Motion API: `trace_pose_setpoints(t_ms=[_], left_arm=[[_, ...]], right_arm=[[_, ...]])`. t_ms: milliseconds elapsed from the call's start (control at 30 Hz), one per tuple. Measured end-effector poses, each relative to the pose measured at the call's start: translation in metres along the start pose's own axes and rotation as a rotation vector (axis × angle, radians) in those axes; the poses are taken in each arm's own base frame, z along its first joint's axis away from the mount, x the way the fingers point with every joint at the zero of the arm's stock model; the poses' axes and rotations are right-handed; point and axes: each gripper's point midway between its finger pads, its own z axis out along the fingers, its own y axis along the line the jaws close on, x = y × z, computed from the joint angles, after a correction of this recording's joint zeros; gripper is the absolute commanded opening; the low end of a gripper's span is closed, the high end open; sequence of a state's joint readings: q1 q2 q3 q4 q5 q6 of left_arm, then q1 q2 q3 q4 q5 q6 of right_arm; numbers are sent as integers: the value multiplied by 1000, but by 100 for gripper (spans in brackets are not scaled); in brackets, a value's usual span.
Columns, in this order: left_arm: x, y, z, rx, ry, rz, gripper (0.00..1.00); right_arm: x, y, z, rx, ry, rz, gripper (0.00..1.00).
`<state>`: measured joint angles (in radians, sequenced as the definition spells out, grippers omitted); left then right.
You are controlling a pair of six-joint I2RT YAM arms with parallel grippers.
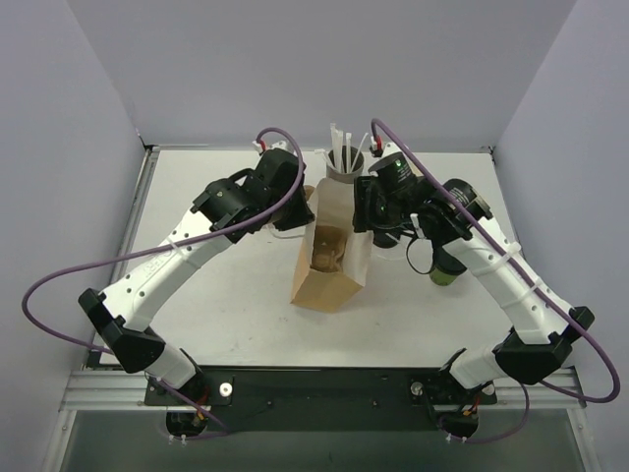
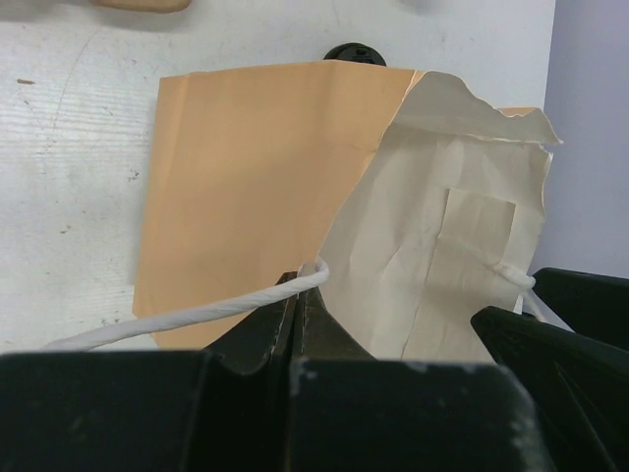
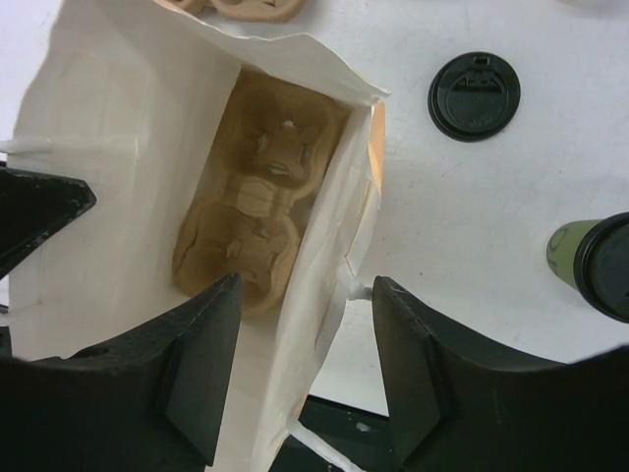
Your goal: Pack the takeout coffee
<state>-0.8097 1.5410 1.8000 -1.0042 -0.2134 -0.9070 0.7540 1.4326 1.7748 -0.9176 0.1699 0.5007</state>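
Observation:
The takeout coffee (image 3: pixel 593 262), a small green cup with a black lid (image 1: pixel 445 272), stands on the table right of the bag, partly under my right arm. A brown paper bag (image 1: pixel 328 264) stands open mid-table with a cardboard cup carrier (image 3: pixel 257 211) at its bottom. My left gripper (image 2: pixel 300 285) is shut on the bag's white string handle (image 2: pixel 197 313) at the bag's far left rim. Over the bag's right rim my right gripper (image 3: pixel 307 295) is open, one finger inside the bag and one outside, with the bag wall (image 3: pixel 329 265) between them.
A loose black lid (image 3: pixel 474 95) lies on the table beyond the bag. The grey straw holder (image 1: pixel 344 163) with white straws stands right behind the bag. Tan cardboard (image 3: pixel 236 8) lies near the bag's far side. Walls close in the table at the back and both sides.

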Motion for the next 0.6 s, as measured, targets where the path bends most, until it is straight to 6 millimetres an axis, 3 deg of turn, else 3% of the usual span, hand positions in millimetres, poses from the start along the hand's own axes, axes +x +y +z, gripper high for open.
trace_pose_setpoints(t_ms=[367, 533, 600], left_arm=[[6, 1, -6, -5, -75, 31, 0], [9, 8, -14, 7, -128, 43, 0], [9, 8, -16, 25, -150, 54, 0]], right_arm=[[39, -3, 21, 22, 118, -3, 44], [59, -1, 35, 13, 171, 12, 30], [62, 1, 40, 5, 174, 23, 17]])
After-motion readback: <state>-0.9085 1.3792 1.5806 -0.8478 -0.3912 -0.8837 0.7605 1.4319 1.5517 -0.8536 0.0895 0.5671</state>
